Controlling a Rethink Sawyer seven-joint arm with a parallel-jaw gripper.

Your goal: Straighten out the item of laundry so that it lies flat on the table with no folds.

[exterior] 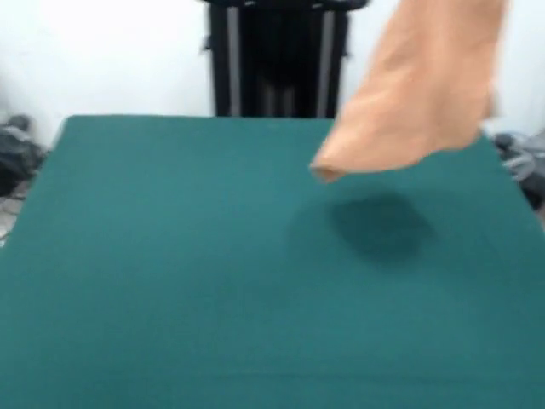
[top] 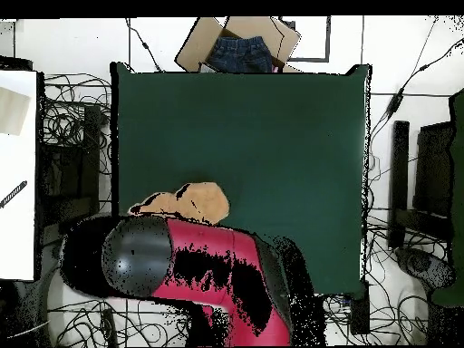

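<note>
The light orange-tan towel [exterior: 417,94] hangs in the air at the upper right of the front view, bunched and draped, running out of the picture's top edge. Its lowest corner floats a little above the dark green table [exterior: 170,256] and casts a shadow [exterior: 379,223] on it. In the overhead view a crumpled part of the towel [top: 195,201] peeks out beside the red and black arm [top: 181,272], over the table's [top: 254,127] near-left part. The gripper itself is hidden: above the top edge in the front view, under the arm in the overhead view.
A cardboard box holding blue jeans [top: 240,45] sits just beyond the table's far edge in the overhead view. A white surface [top: 18,172] lies to the left, with cables all round the table. Dark clutter [exterior: 17,153] lies off the table's corners.
</note>
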